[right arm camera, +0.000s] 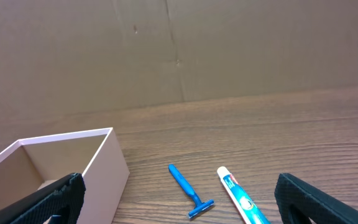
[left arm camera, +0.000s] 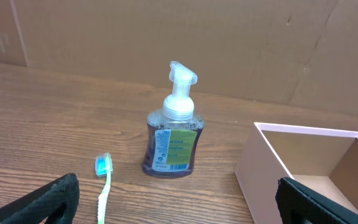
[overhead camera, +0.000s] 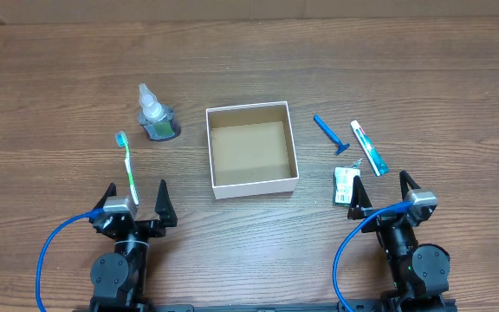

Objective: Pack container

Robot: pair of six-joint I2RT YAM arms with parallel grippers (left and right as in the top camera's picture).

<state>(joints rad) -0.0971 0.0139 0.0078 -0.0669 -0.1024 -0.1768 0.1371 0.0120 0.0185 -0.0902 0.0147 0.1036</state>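
The container (overhead camera: 251, 183), a white square box with a brown inside, sits at the table's middle with nothing in it; it also shows in the left wrist view (left arm camera: 257, 168) and the right wrist view (right arm camera: 107, 165). A green toothbrush (overhead camera: 128, 165) (left arm camera: 104, 180) lies to its left, reaching in between the left fingers. A blue razor (overhead camera: 330, 133) (right arm camera: 188, 188), a toothpaste tube (overhead camera: 368, 147) (right arm camera: 241, 199) and a small packet (overhead camera: 345, 185) lie to its right. My left gripper (overhead camera: 136, 201) is open and empty near the front edge. My right gripper (overhead camera: 381, 198) is open and empty by the packet.
A clear pump bottle with dark purple liquid (overhead camera: 155, 115) (left arm camera: 174, 127) stands behind the toothbrush, left of the container. A cardboard wall (left arm camera: 166, 37) rises behind the table's far edge. Blue cables (overhead camera: 55, 251) loop from both arms at the front.
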